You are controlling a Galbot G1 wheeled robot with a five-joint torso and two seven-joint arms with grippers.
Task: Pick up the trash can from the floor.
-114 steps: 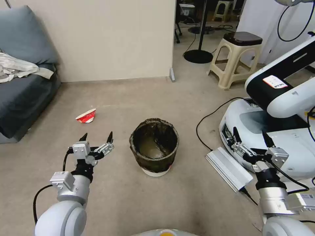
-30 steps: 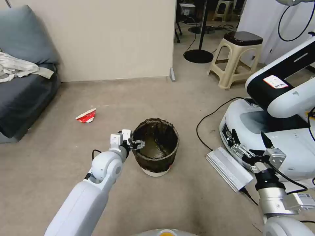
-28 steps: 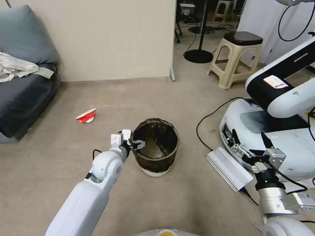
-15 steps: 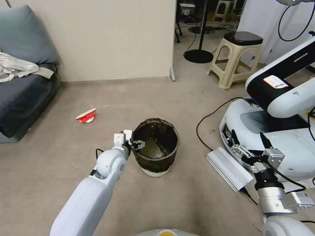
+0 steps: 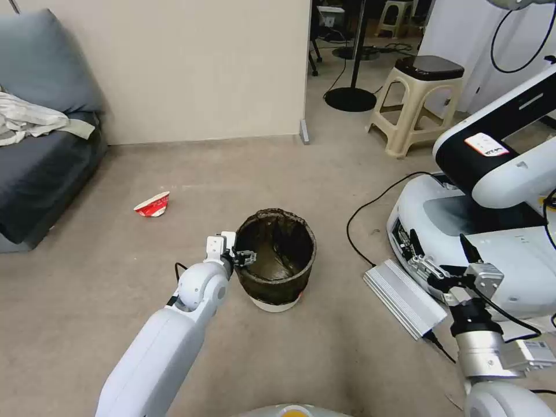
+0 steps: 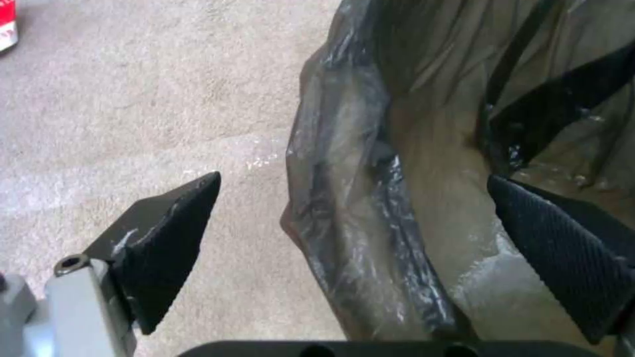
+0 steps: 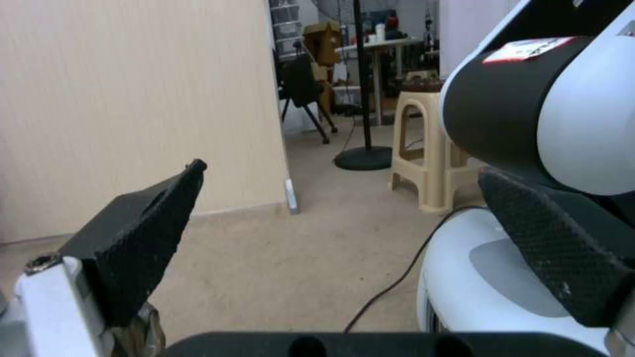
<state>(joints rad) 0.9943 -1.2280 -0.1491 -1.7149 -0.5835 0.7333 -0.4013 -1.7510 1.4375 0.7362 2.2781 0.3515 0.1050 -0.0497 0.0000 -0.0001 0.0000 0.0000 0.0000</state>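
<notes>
The trash can [image 5: 273,256], a small round white bin lined with a dark translucent bag folded over the rim, is seen upright on the floor [image 5: 324,359] in the centre of the head view. The left gripper [image 5: 238,255] is extended to the can's left rim. In the left wrist view the fingers [image 6: 165,233] are seen spread wide and straddling the bagged rim [image 6: 357,208]: one finger is outside the wall above the floor, the other inside the can. No contact with the bag can be confirmed. The can's base rests on the floor, not lifted.

The right gripper [image 5: 440,255] is held low at the right, fingers spread apart, nothing between them, beside a ribbed silver power brick [image 5: 403,297] and a white robot base [image 5: 463,231].

A crushed red-and-white paper cup [image 5: 152,205] lies on the floor well apart from the can, to its far left. A dark sofa [image 5: 40,174] is at the left edge, a beige plastic stool [image 5: 414,101] at the far right.
</notes>
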